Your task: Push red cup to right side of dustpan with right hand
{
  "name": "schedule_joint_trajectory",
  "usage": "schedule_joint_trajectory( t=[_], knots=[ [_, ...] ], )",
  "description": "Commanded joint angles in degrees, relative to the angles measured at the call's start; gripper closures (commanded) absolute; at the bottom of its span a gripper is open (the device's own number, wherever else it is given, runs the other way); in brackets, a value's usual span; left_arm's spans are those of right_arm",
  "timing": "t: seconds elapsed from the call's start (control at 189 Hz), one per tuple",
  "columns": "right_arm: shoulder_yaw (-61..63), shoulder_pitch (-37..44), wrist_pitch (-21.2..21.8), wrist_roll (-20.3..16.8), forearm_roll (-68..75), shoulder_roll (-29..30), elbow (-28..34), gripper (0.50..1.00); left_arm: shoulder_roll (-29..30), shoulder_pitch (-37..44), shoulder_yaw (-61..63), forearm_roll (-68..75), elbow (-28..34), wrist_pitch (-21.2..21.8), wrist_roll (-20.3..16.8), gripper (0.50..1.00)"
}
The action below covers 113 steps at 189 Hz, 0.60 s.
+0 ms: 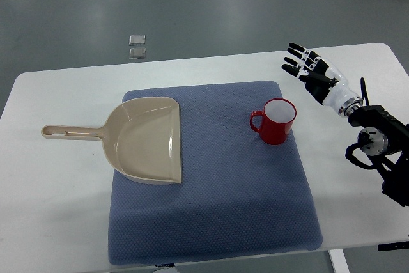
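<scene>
White counter [57, 177] carries a blue mat [211, 222] at its middle. Beige dustpan [144, 140] lies on the mat's left part, handle reaching left off the mat onto the counter. Right hand [313, 71] hovers beyond the mat's upper right corner, fingers [295, 48] spread apart, holding nothing. Red cup [275, 121] stands upright on the mat's right part, well apart from the dustpan, handle toward it.

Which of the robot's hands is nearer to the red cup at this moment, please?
Right. The right hand hovers open, up and to the right of the red cup, not touching it. The left hand is out of view.
</scene>
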Motion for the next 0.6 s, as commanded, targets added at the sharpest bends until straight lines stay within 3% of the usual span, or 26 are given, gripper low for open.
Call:
schedule_joint_trajectory(
  t=[0.0, 0.593],
  knots=[
    [0.2, 0.0, 0.0, 0.1, 0.0, 0.1, 0.0, 0.570, 0.0, -0.1, 0.0, 0.0, 0.0, 0.0, 0.0, 0.500],
    [0.8, -0.2, 2.6, 1.1, 0.2, -0.8, 0.0, 0.568, 0.0, 0.0, 0.1, 0.0, 0.0, 0.0, 0.0, 0.500]
  ],
)
